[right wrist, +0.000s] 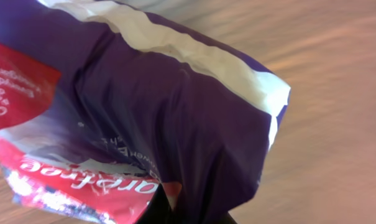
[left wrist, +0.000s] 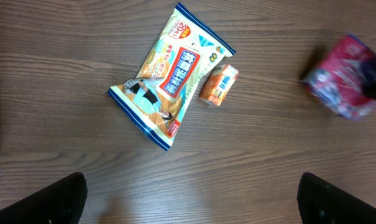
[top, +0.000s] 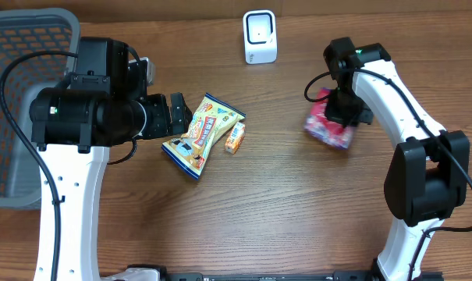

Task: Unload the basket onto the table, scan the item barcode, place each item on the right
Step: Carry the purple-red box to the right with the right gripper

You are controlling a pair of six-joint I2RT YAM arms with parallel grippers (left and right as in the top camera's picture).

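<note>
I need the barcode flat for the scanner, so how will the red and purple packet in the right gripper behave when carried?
Probably floppy: the packet is creased film that bulges around the pinch of the right gripper. Likely light for its size, since one small pinch holds it. The glossy film may slip or twist, so its printed face could curl.
</note>
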